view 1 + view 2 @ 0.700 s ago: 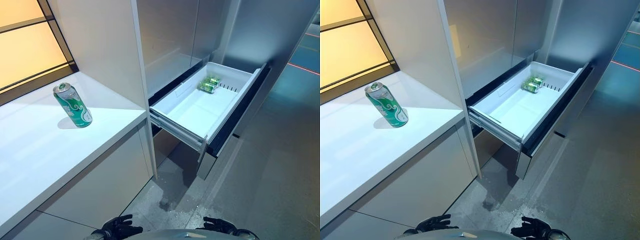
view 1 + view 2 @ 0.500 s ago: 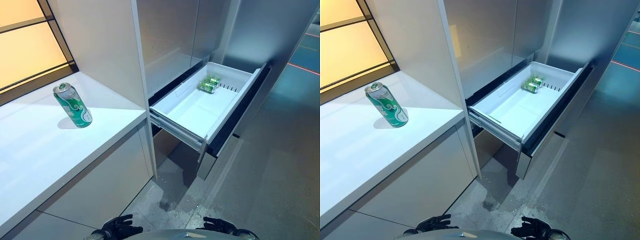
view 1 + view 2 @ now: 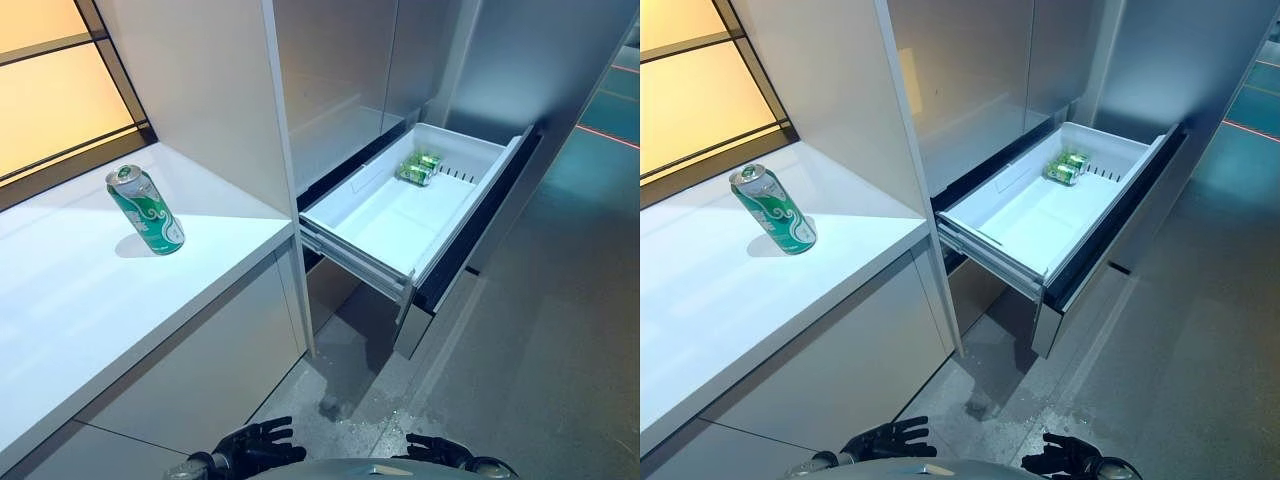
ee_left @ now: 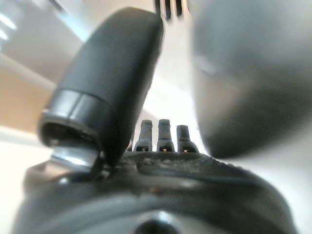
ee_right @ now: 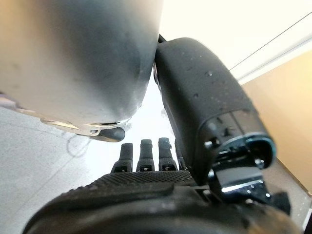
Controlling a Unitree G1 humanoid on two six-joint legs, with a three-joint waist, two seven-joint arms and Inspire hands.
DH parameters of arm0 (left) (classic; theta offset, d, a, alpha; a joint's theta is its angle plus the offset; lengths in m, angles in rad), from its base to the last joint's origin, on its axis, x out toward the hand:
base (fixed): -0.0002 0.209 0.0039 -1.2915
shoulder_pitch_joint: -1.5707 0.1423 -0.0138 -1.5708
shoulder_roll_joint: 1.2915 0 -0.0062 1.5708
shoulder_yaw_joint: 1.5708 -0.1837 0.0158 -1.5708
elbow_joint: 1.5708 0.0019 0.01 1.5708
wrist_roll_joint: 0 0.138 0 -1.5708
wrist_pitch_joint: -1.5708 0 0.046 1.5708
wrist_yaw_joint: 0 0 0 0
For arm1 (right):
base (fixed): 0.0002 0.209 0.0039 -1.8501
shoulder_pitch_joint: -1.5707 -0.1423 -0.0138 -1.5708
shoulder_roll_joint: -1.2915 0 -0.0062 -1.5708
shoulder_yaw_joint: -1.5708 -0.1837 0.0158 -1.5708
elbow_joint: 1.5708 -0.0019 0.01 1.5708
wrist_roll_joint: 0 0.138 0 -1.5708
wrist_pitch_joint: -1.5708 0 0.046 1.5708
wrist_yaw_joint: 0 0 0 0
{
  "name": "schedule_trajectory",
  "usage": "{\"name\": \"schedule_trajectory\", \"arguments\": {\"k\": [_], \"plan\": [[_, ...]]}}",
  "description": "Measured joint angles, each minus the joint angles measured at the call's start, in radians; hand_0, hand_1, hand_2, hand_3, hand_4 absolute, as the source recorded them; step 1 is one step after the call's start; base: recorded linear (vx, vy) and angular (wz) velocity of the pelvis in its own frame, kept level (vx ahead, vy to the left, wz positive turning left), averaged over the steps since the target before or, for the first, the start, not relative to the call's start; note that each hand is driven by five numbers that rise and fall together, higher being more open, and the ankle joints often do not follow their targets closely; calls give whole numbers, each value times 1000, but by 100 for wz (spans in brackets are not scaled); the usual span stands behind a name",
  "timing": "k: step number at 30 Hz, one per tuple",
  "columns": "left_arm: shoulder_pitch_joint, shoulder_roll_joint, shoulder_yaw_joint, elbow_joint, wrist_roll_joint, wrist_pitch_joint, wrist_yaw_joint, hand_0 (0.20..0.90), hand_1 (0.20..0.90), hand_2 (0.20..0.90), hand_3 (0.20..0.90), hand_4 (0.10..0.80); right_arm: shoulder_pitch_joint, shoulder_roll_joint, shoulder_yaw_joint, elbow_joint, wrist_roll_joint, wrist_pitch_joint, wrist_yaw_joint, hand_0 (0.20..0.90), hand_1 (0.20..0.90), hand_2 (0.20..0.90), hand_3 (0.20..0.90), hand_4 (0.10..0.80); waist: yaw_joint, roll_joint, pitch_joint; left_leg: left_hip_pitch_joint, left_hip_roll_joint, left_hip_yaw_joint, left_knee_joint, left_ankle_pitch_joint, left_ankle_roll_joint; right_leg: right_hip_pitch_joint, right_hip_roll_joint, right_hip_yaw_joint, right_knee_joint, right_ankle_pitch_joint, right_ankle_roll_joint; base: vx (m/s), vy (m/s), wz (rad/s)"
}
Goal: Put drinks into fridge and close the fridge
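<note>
A green can [image 3: 146, 210] stands upright on the white counter [image 3: 90, 300] at the left. The white fridge drawer [image 3: 400, 215] is pulled out to the right of the counter, with green cans [image 3: 419, 168] lying at its far end. My left hand [image 3: 255, 445] hangs low near the floor, fingers relaxed and holding nothing. It also shows in the left wrist view [image 4: 146, 185]. My right hand [image 3: 440, 452] hangs low at the lower right, open and empty. It also shows in the right wrist view [image 5: 146, 190].
A tall white panel [image 3: 210, 100] stands between the counter and the fridge. The grey fridge doors [image 3: 350, 60] rise behind the drawer. The grey floor [image 3: 540, 350] spreads to the right of the drawer.
My left hand has lifted slightly and moved right, with its fingers showing more. The can, the drawer and my right hand have not moved.
</note>
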Motion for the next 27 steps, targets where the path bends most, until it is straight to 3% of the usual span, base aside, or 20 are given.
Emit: {"name": "schedule_trajectory", "arguments": {"k": [7,9,12,13,14,16,18,21,24,27], "plan": [[-37,51,-58,-339,-82,93,-332,900,900,900,900,800,-3,-24,1,-32,-8,16,21,900,900,900,900,800,-5,25,11,-10,1,15,-1,0,2,-20,1,16,8,2,2,-17,16,-6],[-51,108,-66,-553,-138,177,-421,900,900,900,900,800,-3,-28,3,-33,-7,9,25,900,900,900,900,800,-6,29,15,-11,1,15,0,0,2,-19,1,16,6,2,2,0,0,0],[-75,154,-32,-811,-308,293,-453,900,900,900,900,800,2,-31,8,-31,-7,-5,25,900,900,900,900,800,-2,30,17,-11,0,14,-1,0,2,-15,1,16,2,4,5,0,0,0],[-100,141,-14,-832,-384,296,-474,900,900,900,900,800,2,-34,10,-31,-7,-5,24,900,900,900,900,800,1,32,16,-9,0,13,-1,-1,3,-13,0,15,1,8,10,0,0,0],[-117,144,13,-923,-433,331,-430,900,900,900,900,800,6,-32,16,-25,-8,-14,23,900,900,900,900,800,-2,33,19,-5,0,15,0,-2,4,-8,0,17,-10,10,9,0,0,0],[-151,164,23,-1065,-538,331,-381,900,900,900,900,800,7,-31,18,-21,-8,-29,21,900,900,900,900,800,-2,31,21,-4,-2,14,-1,-2,4,2,0,18,-21,18,10,20,-6,0],[-189,162,39,-1156,-655,250,-279,900,900,900,900,800,13,-29,21,-7,-7,-47,16,900,900,900,900,800,-4,31,20,4,-3,15,-1,-5,5,13,0,20,-31,21,10,45,-7,-3],[-255,214,75,-1219,-672,58,-65,900,900,900,900,800,22,-28,29,-4,-6,-72,10,900,900,900,900,800,-9,33,19,11,-2,14,-4,-8,3,30,2,21,-54,28,8,45,3,-2],[-297,249,212,-1200,-672,-136,165,900,900,900,900,800,30,-24,33,9,-3,-97,-7,900,900,900,900,800,-22,37,16,14,-3,13,-4,-9,1,55,3,20,-98,49,10,42,2,-2],[-320,258,328,-1198,-685,-253,311,900,900,900,900,800,36,-23,40,10,11,-110,-13,900,900,900,900,800,-18,35,14,14,-3,13,-1,-10,0,55,3,21,-100,55,4,21,5,0]]}}
